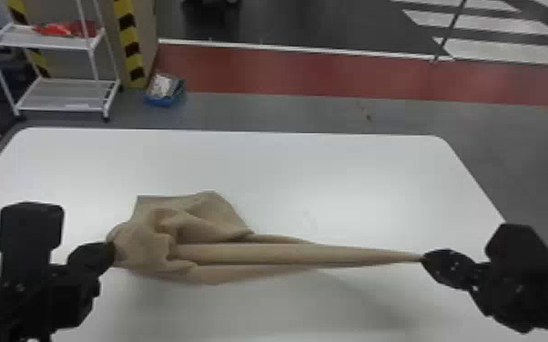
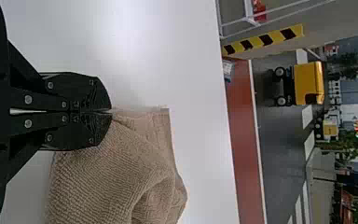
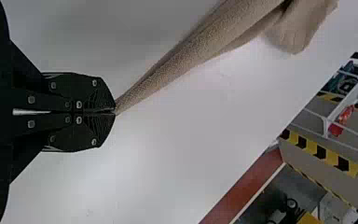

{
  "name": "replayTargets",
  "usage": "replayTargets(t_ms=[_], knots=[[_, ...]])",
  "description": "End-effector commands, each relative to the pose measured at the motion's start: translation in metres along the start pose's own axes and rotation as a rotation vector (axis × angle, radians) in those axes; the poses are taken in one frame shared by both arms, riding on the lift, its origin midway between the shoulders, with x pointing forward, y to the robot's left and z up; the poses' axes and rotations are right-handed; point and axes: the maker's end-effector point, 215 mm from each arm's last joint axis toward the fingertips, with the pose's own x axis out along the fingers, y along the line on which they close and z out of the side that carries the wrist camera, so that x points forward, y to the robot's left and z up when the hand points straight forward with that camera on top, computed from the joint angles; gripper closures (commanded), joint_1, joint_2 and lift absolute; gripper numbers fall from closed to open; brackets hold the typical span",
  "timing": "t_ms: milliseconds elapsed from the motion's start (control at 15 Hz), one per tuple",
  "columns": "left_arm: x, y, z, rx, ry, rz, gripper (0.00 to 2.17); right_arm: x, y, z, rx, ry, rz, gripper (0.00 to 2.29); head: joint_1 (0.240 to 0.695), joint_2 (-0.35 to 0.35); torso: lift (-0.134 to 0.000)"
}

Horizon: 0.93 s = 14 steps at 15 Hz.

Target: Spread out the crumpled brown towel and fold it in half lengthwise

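The brown towel [image 1: 205, 227] lies bunched on the left half of the white table, with a long narrow stretch pulled taut toward the right. My left gripper [image 1: 113, 253] is at its left end; in the left wrist view the left gripper [image 2: 111, 112] is shut on an edge of the towel [image 2: 116, 172]. At the far right tip of the stretched part is my right gripper [image 1: 424, 258]. The right wrist view has the right gripper [image 3: 114, 112] shut on that pointed corner, the towel [image 3: 186, 51] running away from it in a twisted strip.
The white table [image 1: 332, 173] extends beyond the towel to its far edge. Past it on the floor stand a white shelf cart [image 1: 66, 93] and a small blue bin [image 1: 164, 93], by a striped yellow-black post [image 1: 129, 45].
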Motion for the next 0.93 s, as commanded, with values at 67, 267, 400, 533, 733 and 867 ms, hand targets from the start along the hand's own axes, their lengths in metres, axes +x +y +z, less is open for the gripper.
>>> replayTargets(t_ms=[67, 267, 400, 533, 733, 867], knots=[[-0.006, 0.006, -0.01, 0.001, 0.038, 0.022, 2.11, -0.009, -0.058, 0.002, 0.071, -0.009, -0.114, 1.33, 0.695, -0.164, -0.123], [-0.01, -0.007, -0.006, 0.011, 0.031, -0.009, 1.69, -0.005, -0.055, -0.01, 0.091, -0.001, -0.097, 1.33, 0.695, -0.192, -0.123], [-0.008, -0.023, -0.017, 0.025, 0.053, -0.04, 1.61, 0.001, -0.04, -0.026, 0.094, 0.024, -0.064, 1.33, 0.695, -0.211, -0.123], [-0.009, -0.029, -0.022, 0.037, 0.061, -0.053, 1.3, 0.004, -0.037, -0.04, 0.108, 0.045, -0.055, 1.33, 0.695, -0.24, -0.123], [-0.013, -0.039, -0.037, 0.071, 0.088, -0.084, 0.04, 0.002, -0.032, -0.05, 0.096, 0.062, -0.046, 1.33, 0.695, -0.271, -0.123], [-0.013, -0.032, -0.047, 0.119, 0.103, -0.055, 0.03, 0.003, -0.029, -0.057, 0.101, 0.075, -0.04, 1.33, 0.695, -0.289, -0.123]])
